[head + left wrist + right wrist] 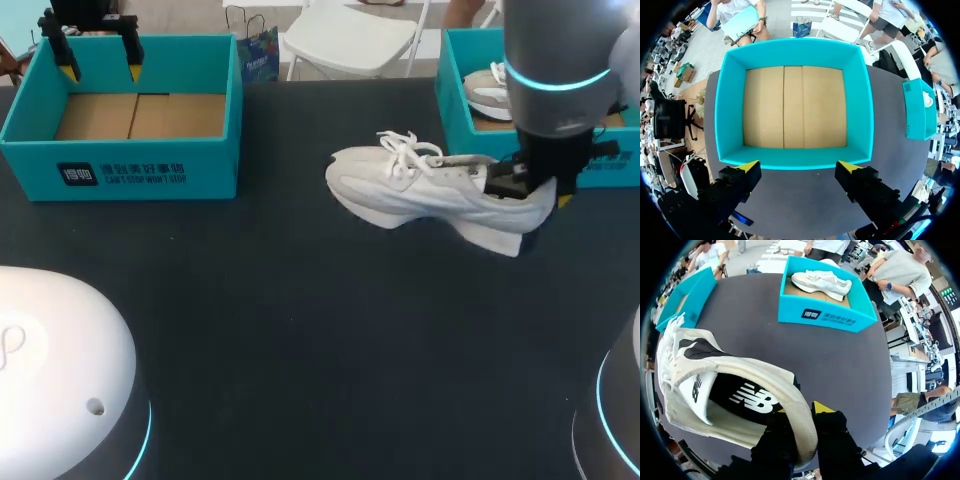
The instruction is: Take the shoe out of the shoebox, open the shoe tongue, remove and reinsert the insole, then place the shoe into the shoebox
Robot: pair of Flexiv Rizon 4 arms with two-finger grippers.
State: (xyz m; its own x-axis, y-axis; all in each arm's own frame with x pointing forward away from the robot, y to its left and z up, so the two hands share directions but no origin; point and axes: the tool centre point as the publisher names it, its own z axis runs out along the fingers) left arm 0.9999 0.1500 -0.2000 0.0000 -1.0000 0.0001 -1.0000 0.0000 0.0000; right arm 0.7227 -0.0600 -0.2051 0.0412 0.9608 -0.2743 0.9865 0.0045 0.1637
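Note:
A white sneaker (420, 190) with loose laces lies toe-left over the dark table (300, 350), right of the middle. My right gripper (535, 190) is shut on its heel collar. In the right wrist view the right gripper (800, 440) pinches the heel rim, one finger inside and one outside. Ahead of it the sneaker (715, 370) shows its black insole (747, 400) and white tongue (695, 390). An empty teal shoebox (120, 165) stands at the back left. My left gripper (100, 72) hangs open above it. In the left wrist view the left gripper (799, 167) is over the shoebox (730, 110).
A second teal box (610, 165) stands at the back right with another white shoe (485, 90) in it; the right wrist view shows this second box (825, 315) and its shoe (820, 282) too. My arms' rounded bases (50, 370) fill the front corners.

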